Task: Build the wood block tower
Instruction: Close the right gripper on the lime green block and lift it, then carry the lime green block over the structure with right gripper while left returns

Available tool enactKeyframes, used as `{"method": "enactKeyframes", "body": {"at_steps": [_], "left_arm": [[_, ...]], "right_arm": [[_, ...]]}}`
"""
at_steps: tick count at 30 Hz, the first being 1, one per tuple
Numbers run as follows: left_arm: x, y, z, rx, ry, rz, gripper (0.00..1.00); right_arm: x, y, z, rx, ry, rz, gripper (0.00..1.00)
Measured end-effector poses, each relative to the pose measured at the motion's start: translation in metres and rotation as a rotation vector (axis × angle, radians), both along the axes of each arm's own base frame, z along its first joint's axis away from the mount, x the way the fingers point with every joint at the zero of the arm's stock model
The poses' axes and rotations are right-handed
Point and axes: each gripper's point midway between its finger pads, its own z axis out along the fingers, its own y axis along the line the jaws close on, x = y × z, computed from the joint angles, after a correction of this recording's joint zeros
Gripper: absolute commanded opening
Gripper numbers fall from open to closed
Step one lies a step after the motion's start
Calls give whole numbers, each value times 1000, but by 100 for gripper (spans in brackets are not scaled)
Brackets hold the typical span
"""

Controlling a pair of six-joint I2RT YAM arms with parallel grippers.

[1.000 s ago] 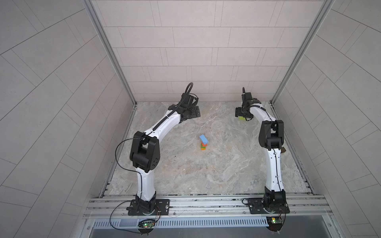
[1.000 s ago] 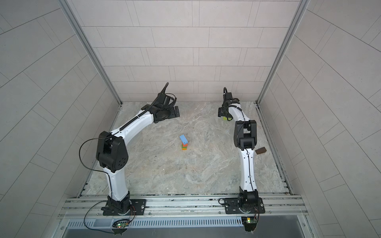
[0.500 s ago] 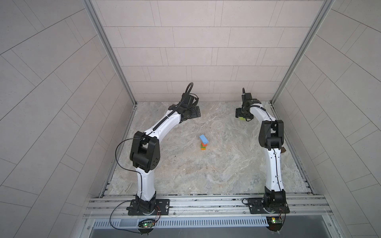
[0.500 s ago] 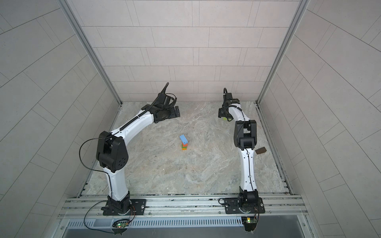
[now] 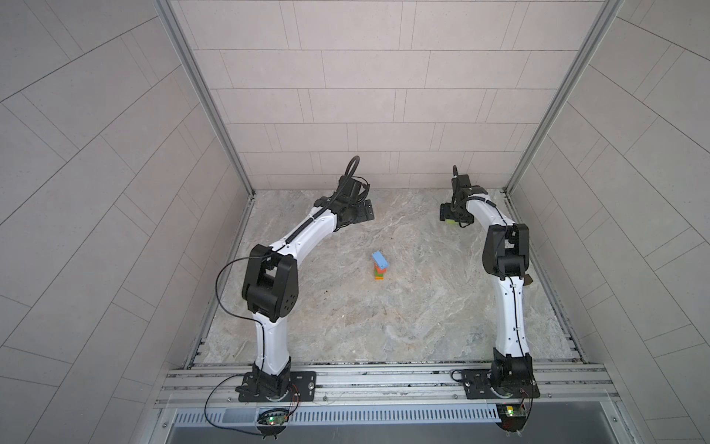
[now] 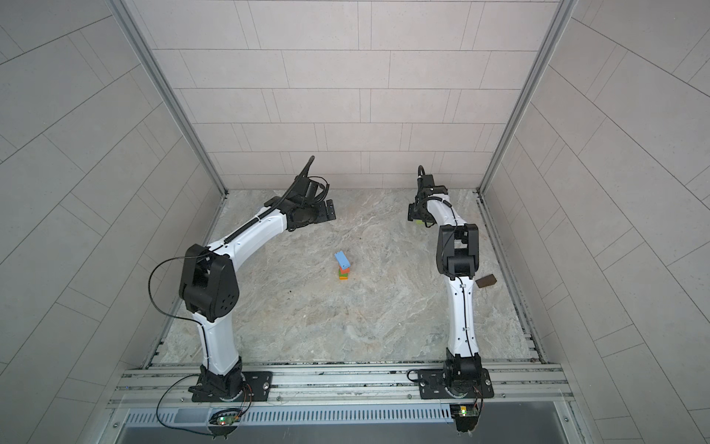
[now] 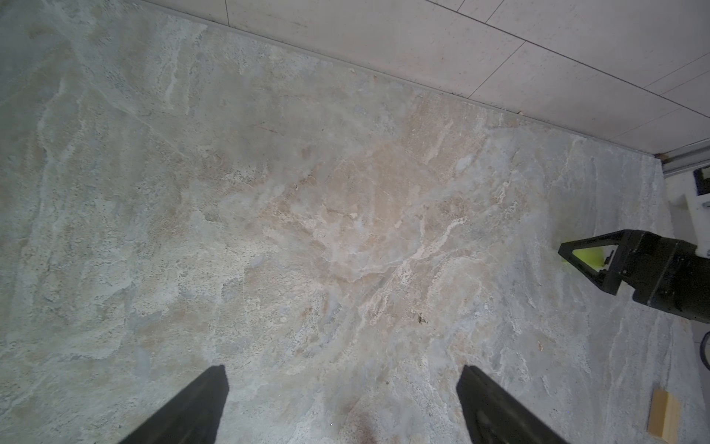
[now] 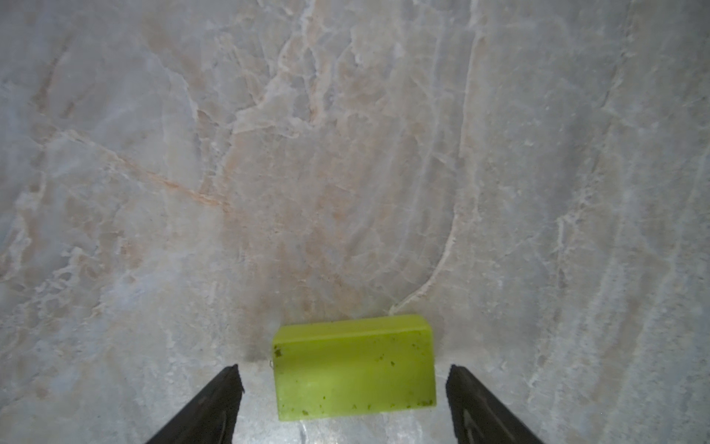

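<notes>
Straddling the lime block (image 8: 354, 367), the wide-spread right pincer (image 8: 344, 370)

You see a matt, veined stone-look tabletop (image 5: 384, 326) mid-frame in both top views. Your lime block (image 8: 353, 369) wears matt paint, speckled with dark flecks. The tan block (image 7: 662, 417) shows bare wood. The rail (image 5: 384, 384) along the bottom looks like brushed metal.

Left gripper (image 7: 342, 371) has its jaws spread wide over the marble-look table (image 7: 269, 192). Off to the side, a lime block (image 7: 588, 256) peeks through the right gripper (image 7: 584, 269) finger frame, with a tan block (image 7: 662, 417) nearby.
</notes>
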Motion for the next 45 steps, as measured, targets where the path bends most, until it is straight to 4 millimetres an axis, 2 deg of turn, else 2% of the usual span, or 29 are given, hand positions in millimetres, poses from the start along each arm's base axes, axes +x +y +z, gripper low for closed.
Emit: {"method": "enactKeyframes", "body": {"at_steps": [7,13,21,26,31,39,42,45], "left_arm": [[-1,0,-2,-3,2,1,100],[-4,1,-2,-2,4,1,100],[-18,7,9,-10,-6,0,100],[-35,14,22,-23,-25,-1,100],[-57,23,36,-36,-44,-6,96],[-99,41,60,-49,-88,-16,94],[-114,47,61,-54,-96,-16,94],[-130,55,51,-49,-82,-16,94]], "right_arm": [[-1,2,-3,15,8,1,75],[-4,5,-4,32,22,4,58],[-7,8,-4,52,28,6,51],[-33,19,-3,64,74,23,49],[-60,46,13,78,87,70,48],[-88,117,78,98,-2,238,48],[-104,144,96,99,-16,308,48],[-122,168,109,94,-14,378,48]]}}
